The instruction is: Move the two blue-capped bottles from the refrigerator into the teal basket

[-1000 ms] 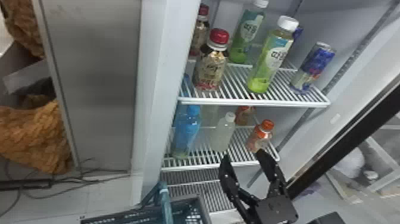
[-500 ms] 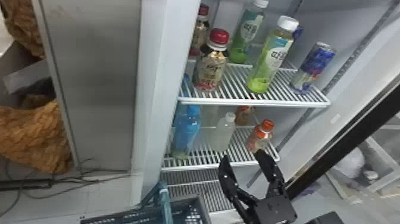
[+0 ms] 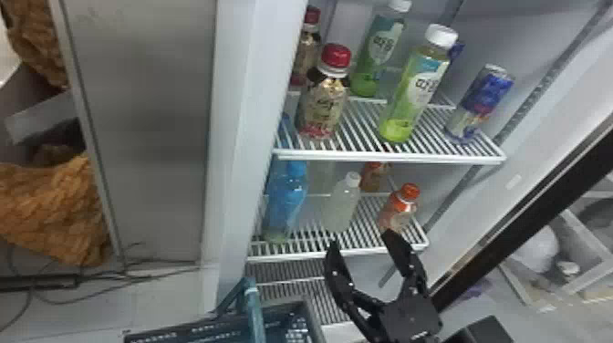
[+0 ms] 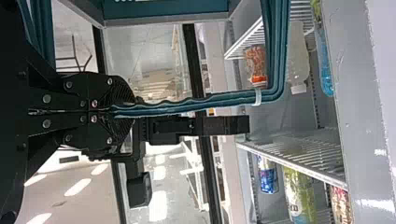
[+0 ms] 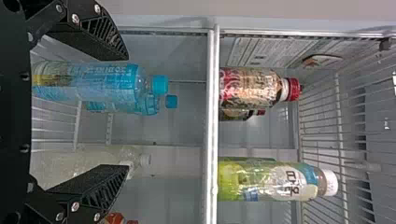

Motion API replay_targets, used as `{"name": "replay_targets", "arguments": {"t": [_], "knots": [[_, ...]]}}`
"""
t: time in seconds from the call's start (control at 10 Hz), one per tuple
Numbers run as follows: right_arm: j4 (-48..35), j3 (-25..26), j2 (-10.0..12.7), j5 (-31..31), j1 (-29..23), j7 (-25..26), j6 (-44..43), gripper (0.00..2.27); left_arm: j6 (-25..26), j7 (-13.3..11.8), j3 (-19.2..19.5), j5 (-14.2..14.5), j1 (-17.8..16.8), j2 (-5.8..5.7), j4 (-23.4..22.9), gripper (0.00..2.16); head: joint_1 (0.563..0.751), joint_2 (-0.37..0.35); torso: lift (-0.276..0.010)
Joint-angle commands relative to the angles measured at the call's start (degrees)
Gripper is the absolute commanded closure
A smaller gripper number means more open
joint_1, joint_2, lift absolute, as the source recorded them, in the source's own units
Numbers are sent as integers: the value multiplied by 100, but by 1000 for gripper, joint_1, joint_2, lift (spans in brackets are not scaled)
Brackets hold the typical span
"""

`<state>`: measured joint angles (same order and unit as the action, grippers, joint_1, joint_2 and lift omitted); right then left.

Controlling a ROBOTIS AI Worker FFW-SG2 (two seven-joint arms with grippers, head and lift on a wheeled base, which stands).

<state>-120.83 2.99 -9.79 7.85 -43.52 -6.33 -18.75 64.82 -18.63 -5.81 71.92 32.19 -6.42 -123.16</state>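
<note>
Has two blue-capped bottles (image 5: 109,84), translucent blue, below upper shelf (image 3: 392,158), rear partly hidden; has left gripper (image 4: 114,111) jaws clenching basket handle (image 4: 163,108), right gripper (image 3: 362,241) jaws spread.

2 bottles (image 3: 286,196) leftmost on shelf (image 3: 296,256), 1 behind the other, basket (image 3: 314,320) in front

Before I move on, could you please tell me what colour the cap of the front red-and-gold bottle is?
Its cap is red, seen best in the head view.
</note>
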Motion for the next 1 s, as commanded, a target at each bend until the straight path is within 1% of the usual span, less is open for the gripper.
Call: {"name": "replay_targets", "arguments": {"t": [0.0,0.6,0.9], "knots": [[208,-105,-58,-12,218,1,-9,185,0,-1,0,6,1,0,4,1159,695,-350,-164],[1094,-422,-146,-143,1132,1,-23,185,-14,-1,9,24,1,9,-10,1159,695,-350,-164],[1389,-501,-146,-126,1456,1,-9,185,-42,-1,9,24,15,9,4,1159,695,-350,-164]]}}
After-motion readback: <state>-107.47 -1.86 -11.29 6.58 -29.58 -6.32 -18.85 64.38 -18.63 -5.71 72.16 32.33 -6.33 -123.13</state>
